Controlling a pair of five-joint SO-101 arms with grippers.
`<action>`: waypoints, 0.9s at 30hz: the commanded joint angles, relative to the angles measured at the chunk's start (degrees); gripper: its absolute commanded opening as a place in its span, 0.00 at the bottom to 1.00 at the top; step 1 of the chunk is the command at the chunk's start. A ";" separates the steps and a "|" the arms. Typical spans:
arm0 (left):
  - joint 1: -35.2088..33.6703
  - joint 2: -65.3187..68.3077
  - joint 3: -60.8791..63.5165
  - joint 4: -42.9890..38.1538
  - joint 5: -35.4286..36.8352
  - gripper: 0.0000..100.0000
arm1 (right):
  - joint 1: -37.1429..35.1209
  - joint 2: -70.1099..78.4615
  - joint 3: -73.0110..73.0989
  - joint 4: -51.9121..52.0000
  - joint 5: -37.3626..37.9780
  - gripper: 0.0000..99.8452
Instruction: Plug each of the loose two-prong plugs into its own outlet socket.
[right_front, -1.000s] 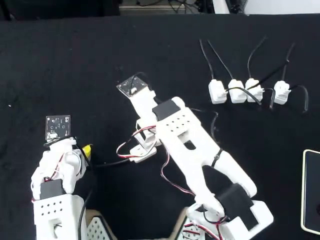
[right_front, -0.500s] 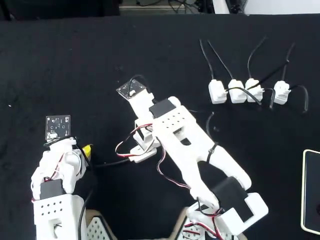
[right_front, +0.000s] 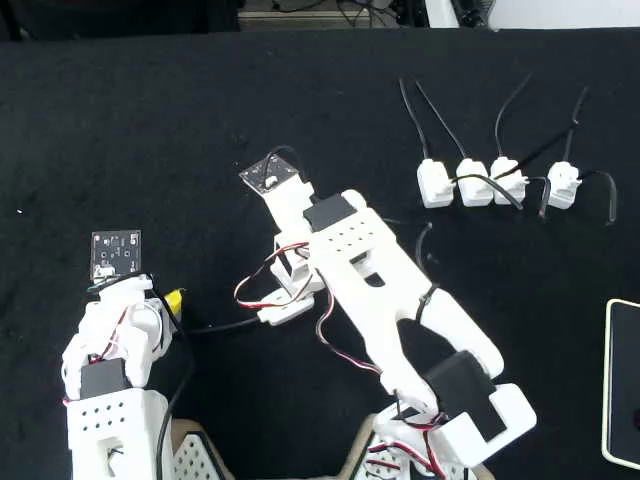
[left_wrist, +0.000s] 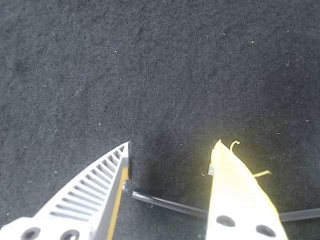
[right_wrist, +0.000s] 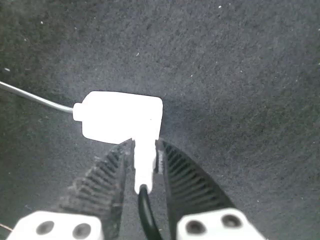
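Note:
My right gripper (right_wrist: 145, 145) is shut on a white two-prong plug (right_wrist: 145, 167) whose black cable runs back between the fingers. The plug's tip meets a white outlet block (right_wrist: 120, 121) lying on the black cloth, with a thin grey wire leaving its side. In the high view the right arm's wrist (right_front: 290, 205) covers that spot at mid table. My left gripper (left_wrist: 171, 145) is open just above the cloth at the near left, and a black cable (left_wrist: 170, 205) crosses between its fingers. That cable (right_front: 220, 325) runs from the left gripper (right_front: 170, 302) toward the right arm.
A row of several white outlet blocks (right_front: 497, 183) with black cables sits at the far right. A flat device (right_front: 625, 380) lies at the right edge. The black tabletop (right_front: 150, 120) spreads to the far left.
The right arm has shifted slightly, its elbow and upper arm moving left and slightly away from the near edge while the wrist stays over the same spot. The left arm has not moved.

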 joint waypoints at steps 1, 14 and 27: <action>-0.40 -0.53 -0.57 -0.44 0.35 0.26 | 1.05 0.31 -1.98 -0.35 0.18 0.01; -0.40 -0.53 -0.57 -0.62 0.35 0.26 | 0.88 4.97 -2.77 0.88 -6.33 0.01; -0.40 -0.53 -0.57 -0.53 0.35 0.26 | 0.70 7.16 -6.99 3.87 -5.80 0.08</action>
